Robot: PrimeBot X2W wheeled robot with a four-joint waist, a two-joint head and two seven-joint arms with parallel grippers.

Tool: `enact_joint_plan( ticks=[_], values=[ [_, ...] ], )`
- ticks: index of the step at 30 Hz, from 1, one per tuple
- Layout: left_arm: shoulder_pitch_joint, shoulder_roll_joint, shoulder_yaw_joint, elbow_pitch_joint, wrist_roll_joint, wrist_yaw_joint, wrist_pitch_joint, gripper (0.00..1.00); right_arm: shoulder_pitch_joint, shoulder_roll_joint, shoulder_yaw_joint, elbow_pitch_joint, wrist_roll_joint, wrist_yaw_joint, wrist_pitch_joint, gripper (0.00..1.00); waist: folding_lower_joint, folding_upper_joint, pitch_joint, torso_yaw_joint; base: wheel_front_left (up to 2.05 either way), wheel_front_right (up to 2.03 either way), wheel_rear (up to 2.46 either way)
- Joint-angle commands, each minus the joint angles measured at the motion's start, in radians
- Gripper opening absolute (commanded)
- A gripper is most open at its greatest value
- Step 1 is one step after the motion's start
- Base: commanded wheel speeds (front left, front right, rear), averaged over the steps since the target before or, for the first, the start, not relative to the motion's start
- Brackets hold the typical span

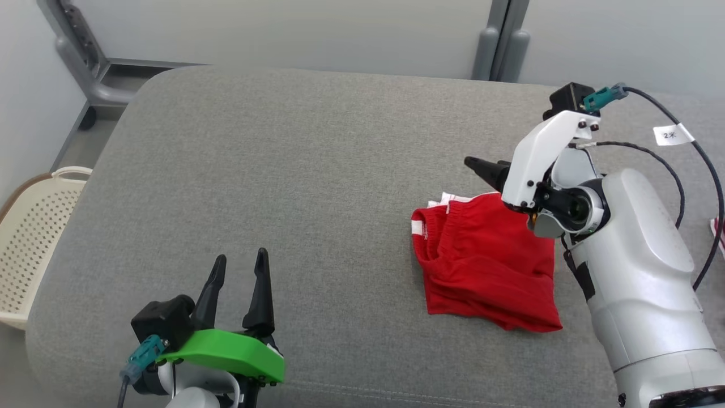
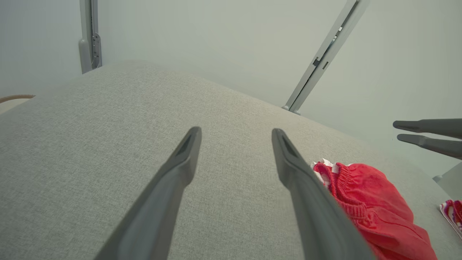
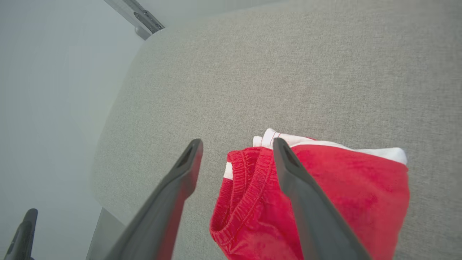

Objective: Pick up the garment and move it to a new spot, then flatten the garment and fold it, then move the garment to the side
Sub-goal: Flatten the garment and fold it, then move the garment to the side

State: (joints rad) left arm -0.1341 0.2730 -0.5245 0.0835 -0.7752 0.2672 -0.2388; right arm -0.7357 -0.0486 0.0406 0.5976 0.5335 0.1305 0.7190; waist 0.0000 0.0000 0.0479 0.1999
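Observation:
The red garment [image 1: 487, 266] with white trim lies folded on the right part of the grey cushioned surface [image 1: 317, 170]. My right gripper [image 1: 481, 169] hangs well above its far edge, pointing left. In the right wrist view that gripper [image 3: 236, 146] stands open, with the garment [image 3: 343, 191] lying below its fingers and nothing pinched between them. My left gripper [image 1: 238, 277] stands open and empty near the front left of the surface, well apart from the garment. The left wrist view shows the left gripper [image 2: 236, 134] with the garment [image 2: 375, 202] to its right.
A pale perforated basket [image 1: 34, 226] stands on the floor off the left edge. Grey metal posts [image 1: 498, 45] rise behind the surface by the wall. A red-and-white striped cloth [image 1: 718, 232] peeks in at the far right edge. My right forearm [image 1: 640, 272] covers the right front.

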Motion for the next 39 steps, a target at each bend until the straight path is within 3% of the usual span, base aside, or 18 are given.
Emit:
enact_joint_plan(
  ticks=[1, 7, 15, 23, 33, 34, 35, 39],
  values=[
    [0.009, 0.01, 0.0, -0.007, -0.003, 0.007, 0.002, 1.0, 0.007, -0.006, -0.014, -0.019, -0.006, 0.0, 0.0, 1.0, 0.0, 0.0, -0.018, -0.04, 0.0, 0.0, 0.0],
    [0.022, 0.019, 0.001, -0.038, 0.0, 0.021, 0.01, 1.0, 0.106, -0.053, -0.071, -0.123, 0.002, 0.0, 0.024, 1.0, 0.0, 0.0, -0.004, -0.1, 0.0, 0.0, 0.0],
    [0.001, 0.039, 0.011, -0.074, 0.009, 0.039, 0.023, 1.0, 0.256, -0.081, -0.064, -0.211, 0.05, 0.0, 0.009, 1.0, 0.0, 0.0, 0.063, -0.139, 0.0, 0.0, 0.0],
    [-0.035, 0.049, 0.01, -0.098, 0.021, 0.05, 0.04, 1.0, 0.272, -0.088, -0.04, -0.187, 0.084, 0.0, -0.044, 1.0, 0.0, 0.0, 0.122, -0.115, 0.0, 0.0, 0.0],
    [-0.055, 0.052, 0.005, -0.099, 0.028, 0.051, 0.044, 1.0, 0.21, -0.127, 0.017, -0.071, 0.136, 0.0, -0.115, 1.0, 0.0, 0.0, 0.154, -0.042, 0.0, 0.0, 0.0],
    [-0.056, 0.051, 0.004, -0.098, 0.028, 0.05, 0.044, 1.0, 0.205, -0.133, 0.026, -0.057, 0.14, 0.0, -0.117, 0.89, 0.0, 0.0, 0.153, -0.036, 0.0, 0.0, 0.0],
    [-0.056, 0.05, 0.004, -0.097, 0.028, 0.05, 0.042, 1.0, 0.2, -0.137, 0.033, -0.046, 0.144, 0.0, -0.122, 0.46, 0.0, 0.0, 0.152, -0.032, 0.0, 0.0, 0.0],
    [-0.054, 0.047, 0.007, -0.096, 0.024, 0.053, 0.036, 1.0, 0.191, -0.151, 0.072, -0.008, 0.157, 0.0, -0.129, 0.07, 0.0, 0.0, 0.15, -0.022, 0.0, 0.0, 0.0]
  ],
)
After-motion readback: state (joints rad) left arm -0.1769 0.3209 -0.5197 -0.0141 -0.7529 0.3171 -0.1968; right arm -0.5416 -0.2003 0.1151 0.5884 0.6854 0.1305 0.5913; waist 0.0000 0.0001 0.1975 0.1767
